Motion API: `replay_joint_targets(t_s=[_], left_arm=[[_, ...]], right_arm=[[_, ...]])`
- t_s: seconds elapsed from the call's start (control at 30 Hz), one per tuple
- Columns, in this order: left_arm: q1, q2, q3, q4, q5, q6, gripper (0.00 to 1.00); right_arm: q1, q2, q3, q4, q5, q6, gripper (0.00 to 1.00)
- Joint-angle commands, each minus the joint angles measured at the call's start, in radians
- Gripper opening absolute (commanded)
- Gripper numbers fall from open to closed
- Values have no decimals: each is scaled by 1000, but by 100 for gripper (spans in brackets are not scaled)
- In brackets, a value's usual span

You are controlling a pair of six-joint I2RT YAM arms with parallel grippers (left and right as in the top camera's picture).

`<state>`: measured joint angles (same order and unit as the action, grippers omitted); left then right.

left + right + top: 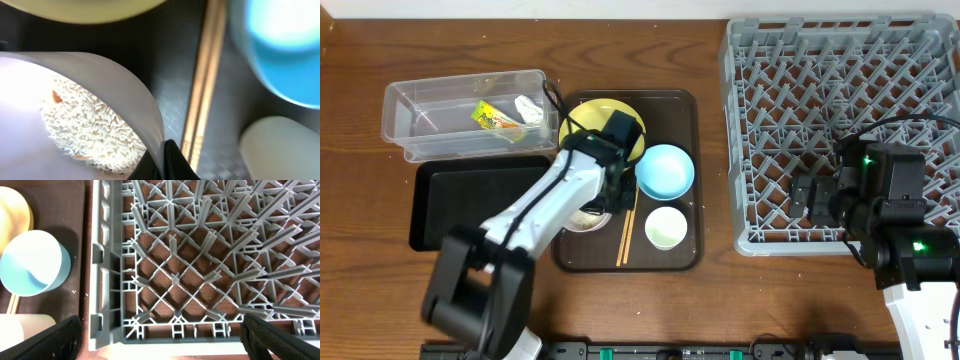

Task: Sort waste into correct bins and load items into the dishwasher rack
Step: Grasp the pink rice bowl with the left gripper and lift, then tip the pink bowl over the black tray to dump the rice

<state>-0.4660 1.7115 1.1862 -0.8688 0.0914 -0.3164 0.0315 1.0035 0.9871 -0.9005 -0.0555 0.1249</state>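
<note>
The bench (380, 40) is reddish-brown wood grain. The large square plastic crate (840, 60) is grey, an open diamond lattice. The rectangular serving tray (685, 255) is dark brown. It carries a round yellow plate (578, 125), a light blue bowl (665, 170), tan wooden chopsticks (626, 238) and a pale white bowl (120, 85) of white rice grains (95, 125). The small food wrapper (493, 117) is green and orange.

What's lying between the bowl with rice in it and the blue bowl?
The wooden chopsticks lie on the brown tray, between the rice bowl and the blue bowl. The left wrist view shows it best.
</note>
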Motion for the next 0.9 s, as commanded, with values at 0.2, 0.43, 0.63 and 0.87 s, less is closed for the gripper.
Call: replay_joint_targets(t_s=[0.2,0.43,0.63,0.87], left_arm=[[148,-203,32,-51,53,64,6],[430,-208,-1,-62,501,288,6],[670,-208,-63,-61,766,422,6],[904,-173,-164,-56,1102,549,6]], right_arm=[[14,-3,10,-2,-5,-10,99],[14,-3,10,-6,-4,-10,99],[14,-3,10,-8,-5,-10,99],[14,-3,10,-8,-5,-10,99]])
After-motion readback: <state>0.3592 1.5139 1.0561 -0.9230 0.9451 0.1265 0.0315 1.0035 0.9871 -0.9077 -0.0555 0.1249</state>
